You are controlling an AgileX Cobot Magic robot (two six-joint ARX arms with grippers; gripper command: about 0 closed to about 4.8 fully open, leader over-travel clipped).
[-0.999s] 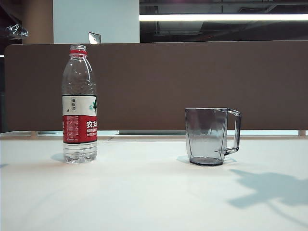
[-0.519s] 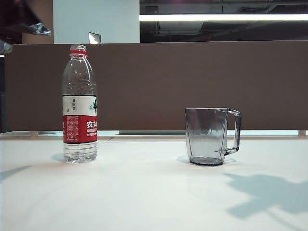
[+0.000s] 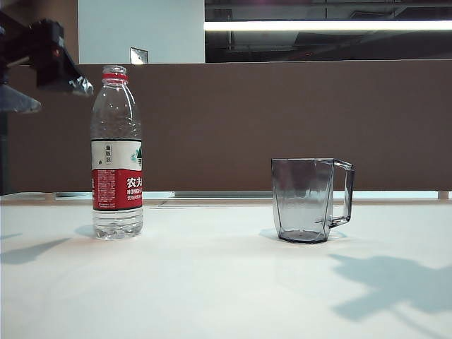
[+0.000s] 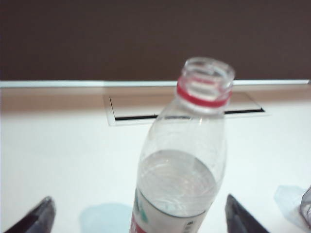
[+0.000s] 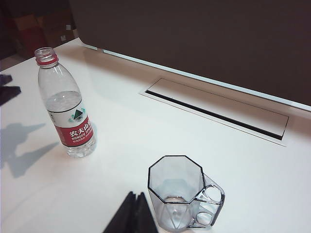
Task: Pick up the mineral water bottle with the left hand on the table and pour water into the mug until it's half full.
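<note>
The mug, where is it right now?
In the exterior view the mug stands upright on the white table, right of the middle, well apart from the water bottle on the left.

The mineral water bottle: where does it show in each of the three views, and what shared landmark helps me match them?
Exterior view: the mineral water bottle stands upright at left on the table, well apart from the mug.
Left wrist view: centre, close up, neck uncapped, between the left gripper's open jaws.
Right wrist view: upper left, beyond the mug.
Shared landmark: the bottle's red neck ring.
</note>
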